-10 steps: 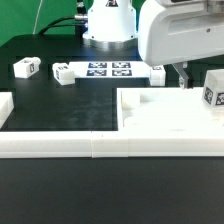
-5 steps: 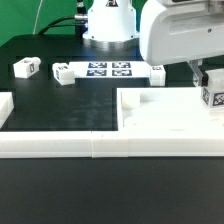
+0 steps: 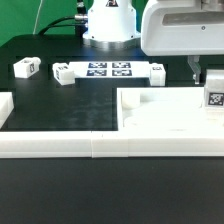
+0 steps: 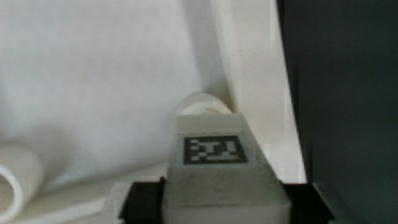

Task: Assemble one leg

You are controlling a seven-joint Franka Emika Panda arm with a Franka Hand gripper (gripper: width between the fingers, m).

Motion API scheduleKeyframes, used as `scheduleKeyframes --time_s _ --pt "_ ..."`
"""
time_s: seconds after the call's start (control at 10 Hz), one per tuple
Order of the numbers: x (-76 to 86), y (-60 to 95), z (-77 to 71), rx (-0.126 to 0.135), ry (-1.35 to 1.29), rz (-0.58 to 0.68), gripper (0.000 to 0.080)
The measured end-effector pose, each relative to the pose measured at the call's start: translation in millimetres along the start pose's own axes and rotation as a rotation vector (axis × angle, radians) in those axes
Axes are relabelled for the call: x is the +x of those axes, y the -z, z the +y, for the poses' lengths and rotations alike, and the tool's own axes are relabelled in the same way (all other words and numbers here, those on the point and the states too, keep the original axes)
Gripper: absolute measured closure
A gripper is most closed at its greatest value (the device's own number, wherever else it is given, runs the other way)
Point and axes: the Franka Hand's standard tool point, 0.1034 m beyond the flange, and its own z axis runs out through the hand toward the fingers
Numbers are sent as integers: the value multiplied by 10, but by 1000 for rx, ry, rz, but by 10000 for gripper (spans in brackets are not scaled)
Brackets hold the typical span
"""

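My gripper (image 3: 208, 78) is shut on a leg (image 3: 213, 93), a small white block with a square tag. It holds the leg upright over the large white panel (image 3: 160, 118), near the panel's edge at the exterior view's right. In the wrist view the leg (image 4: 217, 150) sits between the two dark fingers (image 4: 150, 196) of the gripper (image 4: 217, 203). The leg's far tip is close to the panel (image 4: 107, 80) beside its edge. I cannot tell whether the tip touches the panel.
Three more legs lie on the black table: two at the exterior view's left (image 3: 26, 67) (image 3: 62, 73) and one (image 3: 157, 71) beside the marker board (image 3: 108, 70). White border rails (image 3: 60, 146) run along the front. A round recess (image 4: 15, 172) shows in the panel.
The gripper has closed on the leg. The leg now stands straighter over the panel's edge.
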Motion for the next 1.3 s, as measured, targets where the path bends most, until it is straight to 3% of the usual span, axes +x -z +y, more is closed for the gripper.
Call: scheduleKeyframes --time_s 0.4,0.7,0.8,0.9,1.0,1.3 --pt "-29 -11 -44 -5 -477 10 507" --pt "-28 -15 -50 -6 -542 13 507" --pt "-28 -21 -47 -7 -498 12 311" --pt "-29 -37 -31 -14 -435 9 311" --pt "-36 -49 -19 -28 -330 -5 186" --pt "-44 -66 -11 -49 71 -28 152"
